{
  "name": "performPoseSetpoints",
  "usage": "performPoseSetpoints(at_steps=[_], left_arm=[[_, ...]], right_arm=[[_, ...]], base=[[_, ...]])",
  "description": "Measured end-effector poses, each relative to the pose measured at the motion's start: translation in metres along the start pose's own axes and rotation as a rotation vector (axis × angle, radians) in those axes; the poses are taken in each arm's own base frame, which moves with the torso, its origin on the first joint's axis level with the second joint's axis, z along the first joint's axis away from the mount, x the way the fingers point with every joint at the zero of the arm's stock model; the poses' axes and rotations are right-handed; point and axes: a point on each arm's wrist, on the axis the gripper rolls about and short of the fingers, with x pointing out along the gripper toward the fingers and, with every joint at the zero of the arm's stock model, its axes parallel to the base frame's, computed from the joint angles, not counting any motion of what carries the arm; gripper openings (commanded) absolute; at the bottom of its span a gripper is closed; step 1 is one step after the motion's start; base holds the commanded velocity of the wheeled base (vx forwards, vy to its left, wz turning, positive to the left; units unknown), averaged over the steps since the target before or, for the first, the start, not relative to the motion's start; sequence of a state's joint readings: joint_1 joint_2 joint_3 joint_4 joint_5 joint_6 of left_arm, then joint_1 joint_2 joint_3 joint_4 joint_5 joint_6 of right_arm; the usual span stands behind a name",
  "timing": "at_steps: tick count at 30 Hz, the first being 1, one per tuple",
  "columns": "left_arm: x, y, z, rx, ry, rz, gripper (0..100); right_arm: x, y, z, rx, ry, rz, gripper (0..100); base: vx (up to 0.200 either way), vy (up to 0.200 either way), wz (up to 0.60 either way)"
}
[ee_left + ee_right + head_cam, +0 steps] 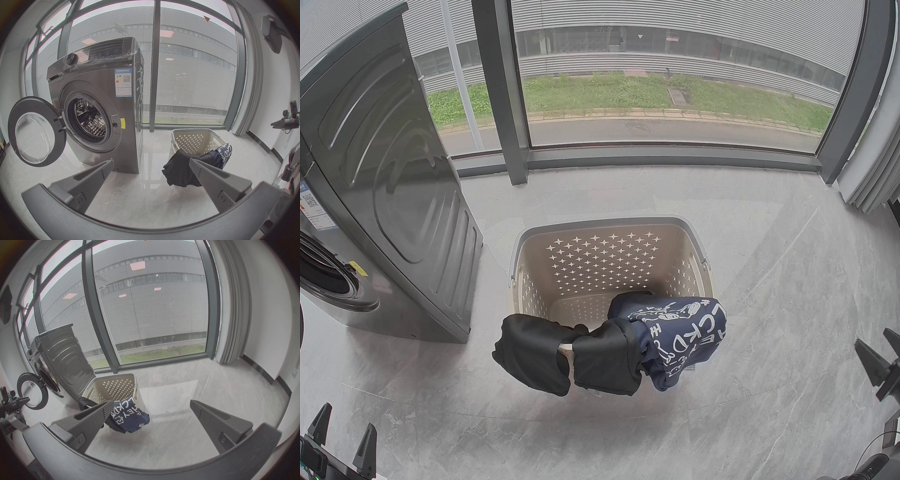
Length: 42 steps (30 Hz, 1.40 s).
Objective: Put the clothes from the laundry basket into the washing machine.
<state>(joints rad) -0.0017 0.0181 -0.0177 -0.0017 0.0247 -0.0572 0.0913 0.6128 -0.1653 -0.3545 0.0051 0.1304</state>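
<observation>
Left gripper [345, 431]: seen at 7 o'clock of the head view, fingers spread apart, nothing held.
Right gripper [881, 350]: seen at 4 o'clock, fingers likewise parted, nothing held.
Clothes: a black garment [550, 356] and a navy printed garment [681, 337] are draped side by side over the basket's near rim, at the centre.
Laundry basket [600, 224]: beige and perforated, set on the grey floor [769, 281], near the machine.
Washing machine [394, 187]: placed at 10 o'clock; its round door [36, 132] is swung open and the drum [89, 120] is exposed.
Window [675, 75]: at 12 o'clock, beyond the basket.
</observation>
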Motion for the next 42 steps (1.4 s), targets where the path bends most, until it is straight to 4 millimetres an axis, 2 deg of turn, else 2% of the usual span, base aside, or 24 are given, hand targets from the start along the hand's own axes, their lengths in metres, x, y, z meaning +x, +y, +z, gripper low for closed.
performPoseSetpoints(at_steps=[12,21,34,42], left_arm=[[0.0,0.0,0.0,0.0,0.0,0.0,100],[0.0,0.0,0.0,0.0,0.0,0.001,100],[0.0,0.0,0.0,0.0,0.0,0.001,100],[0.0,0.0,0.0,-0.001,0.0,0.003,100]], right_arm=[[0.09,0.009,-0.013,0.07,0.17,0.054,100],[0.135,0.029,-0.042,0.08,0.269,0.112,100],[0.157,0.064,-0.077,0.065,0.386,0.229,100],[0.174,0.081,-0.089,0.054,0.391,0.285,100]], base=[[0.0,0.0,0.0],[0.0,0.0,0.0],[0.0,0.0,0.0],[0.0,0.0,0.0]])
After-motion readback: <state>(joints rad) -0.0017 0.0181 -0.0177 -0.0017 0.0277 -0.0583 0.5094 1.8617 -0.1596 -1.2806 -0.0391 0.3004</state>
